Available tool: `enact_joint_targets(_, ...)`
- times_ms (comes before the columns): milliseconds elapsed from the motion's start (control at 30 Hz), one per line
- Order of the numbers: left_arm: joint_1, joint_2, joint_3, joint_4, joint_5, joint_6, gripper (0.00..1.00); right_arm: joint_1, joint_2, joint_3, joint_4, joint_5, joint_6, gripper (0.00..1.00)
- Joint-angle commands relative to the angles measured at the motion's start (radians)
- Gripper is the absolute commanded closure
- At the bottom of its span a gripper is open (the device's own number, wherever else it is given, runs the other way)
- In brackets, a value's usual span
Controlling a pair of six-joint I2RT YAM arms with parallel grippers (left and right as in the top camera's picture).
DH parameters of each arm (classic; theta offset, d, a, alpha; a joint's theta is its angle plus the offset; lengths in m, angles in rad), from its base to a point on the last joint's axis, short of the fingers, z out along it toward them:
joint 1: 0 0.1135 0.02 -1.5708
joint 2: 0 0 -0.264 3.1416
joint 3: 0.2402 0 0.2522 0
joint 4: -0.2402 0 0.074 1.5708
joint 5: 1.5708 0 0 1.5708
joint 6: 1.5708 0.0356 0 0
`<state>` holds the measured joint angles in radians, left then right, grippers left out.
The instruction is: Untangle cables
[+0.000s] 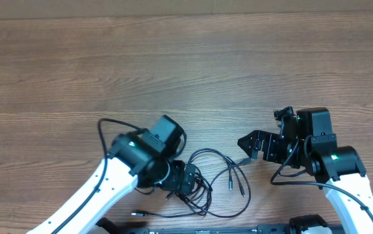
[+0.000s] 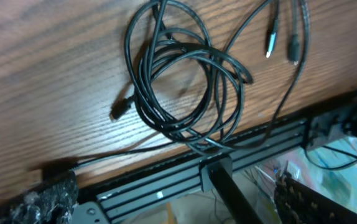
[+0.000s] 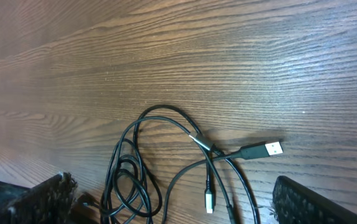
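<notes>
Left gripper (image 1: 188, 181): it is hanging released over the table's near edge, low and left of centre in the overhead view. Its fingers (image 2: 45, 200) are standing wide apart at the bottom corners of its wrist view and are gripping nothing.

Right gripper (image 1: 248, 148): it is also gaping, low and right of centre in the overhead view, and is pointing toward the left of the frame. Its fingers (image 3: 38, 198) are spread to the bottom corners of its wrist view with nothing clamped between them.

Cables (image 1: 206, 188): they are lying in one loose tangle on the table, bottom centre of the overhead view, between the two grippers. Several black loops are overlapping in a coil (image 2: 185, 81) in the upper middle of the left wrist view. Strands are trailing from it toward the upper right.

USB plug (image 3: 268, 149): it is lying flat at centre right of the right wrist view, its metal end pointing right.

Silver tip (image 3: 209, 200): it is resting on the wood at bottom centre, below the USB plug's cord.

Black plug (image 2: 121, 109): it is lying just left of the coil.

Table (image 1: 173, 65): brown wood grain is filling most of the overhead view.

Rail (image 2: 259, 140): a dark ribbed strip is running along the table edge, and the coil's lowest loops are reaching it.
</notes>
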<state>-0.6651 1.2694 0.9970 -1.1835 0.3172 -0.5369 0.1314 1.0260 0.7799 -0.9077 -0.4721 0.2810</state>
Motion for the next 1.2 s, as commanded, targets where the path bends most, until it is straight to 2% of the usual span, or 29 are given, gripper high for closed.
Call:
enact_joint_targets(0, -0.056, 0.013, -0.114, 0.074, -0.007, -0.193, 0.0, -0.002, -0.005, 0.012, 0.002, 0.008, 0.004, 0.0)
enact_joint_targets(300, -0.075, 0.013, -0.297, 0.287, -0.007, -0.513, 0.0, -0.002, -0.005, 0.012, -0.006, 0.008, 0.004, 0.0)
enact_joint_targets(467, -0.075, 0.014, -0.322, 0.322, -0.056, -0.589, 0.04, -0.002, -0.005, 0.012, -0.006, 0.008, 0.004, 0.0)
enact_joint_targets(633, -0.075, 0.014, -0.358, 0.354, -0.058, -0.662, 0.13, -0.002, -0.005, 0.012, -0.005, 0.009, 0.003, 0.0)
enact_joint_targets(833, -0.075, 0.02, -0.391, 0.394, -0.058, -0.665, 0.16, -0.002, -0.004, 0.012, 0.006, 0.008, 0.003, 0.0)
enact_joint_targets(933, -0.075, 0.024, -0.391, 0.413, -0.058, -0.665, 0.24, -0.002, -0.004, 0.012, 0.009, 0.008, 0.004, 0.0)
enact_joint_targets(1033, -0.076, 0.047, -0.391, 0.426, -0.054, -0.665, 0.47, -0.002, -0.004, 0.012, 0.009, 0.008, 0.003, 0.0)
enact_joint_targets(1167, -0.076, 0.1, -0.391, 0.433, -0.048, -0.664, 0.55, -0.002, -0.004, 0.012, 0.01, 0.009, 0.004, 0.0)
